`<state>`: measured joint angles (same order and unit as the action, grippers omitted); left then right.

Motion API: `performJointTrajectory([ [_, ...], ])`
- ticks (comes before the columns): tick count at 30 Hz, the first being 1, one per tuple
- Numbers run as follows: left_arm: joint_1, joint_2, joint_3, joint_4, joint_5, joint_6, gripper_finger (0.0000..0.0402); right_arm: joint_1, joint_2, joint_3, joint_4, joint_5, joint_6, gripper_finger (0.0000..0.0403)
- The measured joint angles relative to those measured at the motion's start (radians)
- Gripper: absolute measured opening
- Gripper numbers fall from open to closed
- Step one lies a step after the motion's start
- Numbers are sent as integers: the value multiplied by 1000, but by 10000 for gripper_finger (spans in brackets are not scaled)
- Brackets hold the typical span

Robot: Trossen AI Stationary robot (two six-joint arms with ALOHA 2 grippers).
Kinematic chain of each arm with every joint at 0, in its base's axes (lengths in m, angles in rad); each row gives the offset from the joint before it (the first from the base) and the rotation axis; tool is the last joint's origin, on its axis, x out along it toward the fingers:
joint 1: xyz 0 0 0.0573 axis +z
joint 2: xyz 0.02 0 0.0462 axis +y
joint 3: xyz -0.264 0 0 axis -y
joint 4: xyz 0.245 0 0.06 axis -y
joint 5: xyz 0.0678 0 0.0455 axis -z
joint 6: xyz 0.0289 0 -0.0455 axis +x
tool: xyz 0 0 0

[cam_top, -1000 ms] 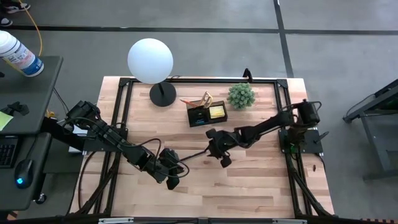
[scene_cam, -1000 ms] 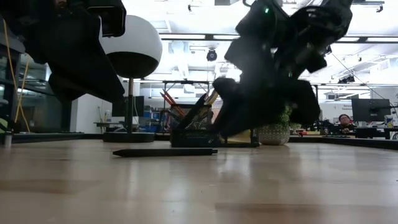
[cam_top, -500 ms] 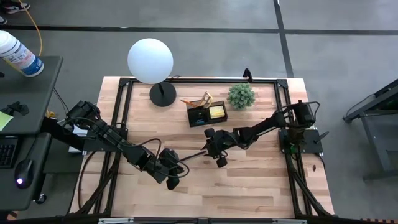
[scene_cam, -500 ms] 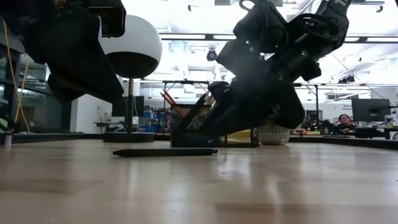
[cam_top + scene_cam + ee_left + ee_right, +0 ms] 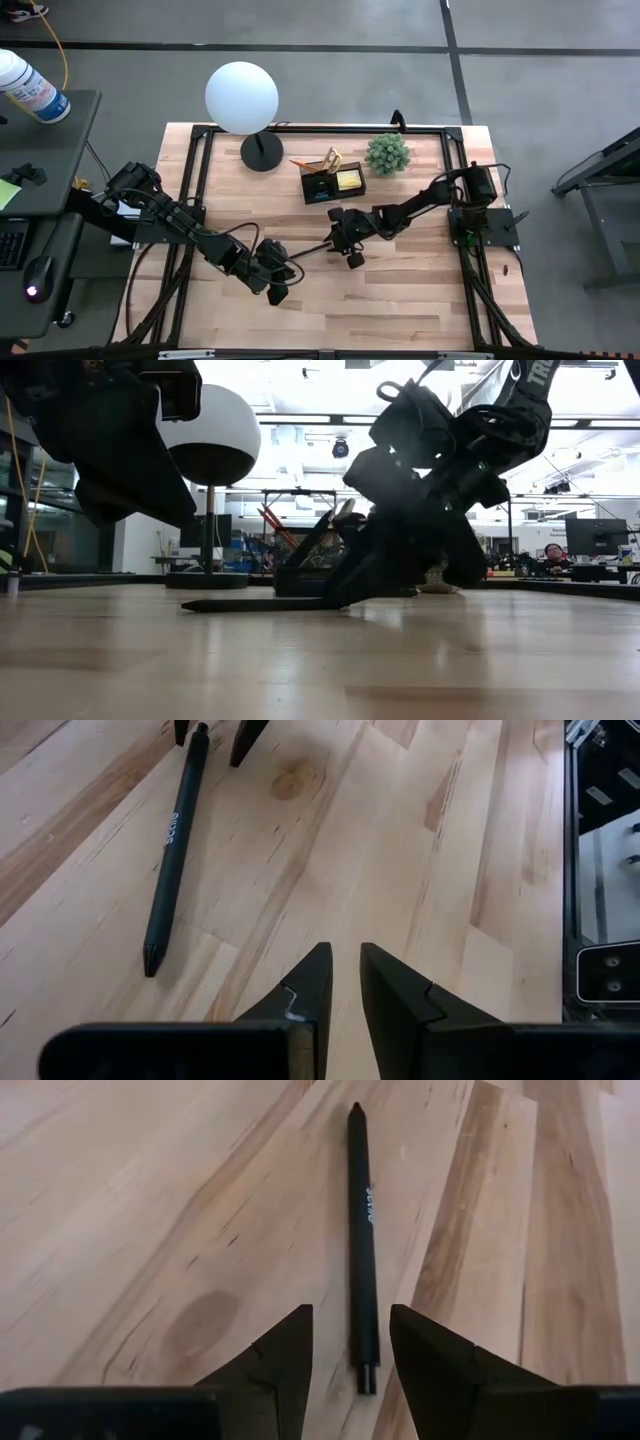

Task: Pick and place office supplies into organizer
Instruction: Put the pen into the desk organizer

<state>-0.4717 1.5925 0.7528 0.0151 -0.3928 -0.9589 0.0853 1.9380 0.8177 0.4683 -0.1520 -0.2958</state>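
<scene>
High view checked left to right. Left gripper [image 5: 280, 283] parked low over the surface [image 5: 400, 300], near the front-left, clear of everything; fingers [image 5: 310, 982] narrowed to a slim gap, pinching nothing. Dark pen [image 5: 311, 250] found lying flat between the two arms, one end toward the left gripper, the other under the right gripper [image 5: 340, 246]. Right gripper lowered at that end, fingers [image 5: 285, 1350] spread and straddling the pen's tail, not yet closed on it. Organizer [image 5: 333, 186] stood farther back, just beyond the right gripper, with pencils [image 5: 303, 163] and scissors [image 5: 332, 158] upright in it and a yellow pad [image 5: 349, 180] in its right compartment.

Step judged as the grasp of the pen. Recommended: centring the barrel between both pads, descending until tips nearly meet the wood, closing square across the barrel. Grasp near the tail likely to let the long end droop; a hold nearer mid-length judged steadier.

Materials noted: pen [image 5: 362, 1230] slim, round, matt black, faint lettering on the barrel, tapered tip; liable to roll. Surface of pale butcher-block planks, smooth, visible grain and a knot. Fingers wedge-shaped, hard black plastic.
</scene>
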Motion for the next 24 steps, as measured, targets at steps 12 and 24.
performJointTrajectory([
  [12,0,0,0,0,0,0,46,0,0,0,-26,5,0,133],
  [24,0,0,0,0,0,0,46,0,-1,2,-90,-2,0,35],
])
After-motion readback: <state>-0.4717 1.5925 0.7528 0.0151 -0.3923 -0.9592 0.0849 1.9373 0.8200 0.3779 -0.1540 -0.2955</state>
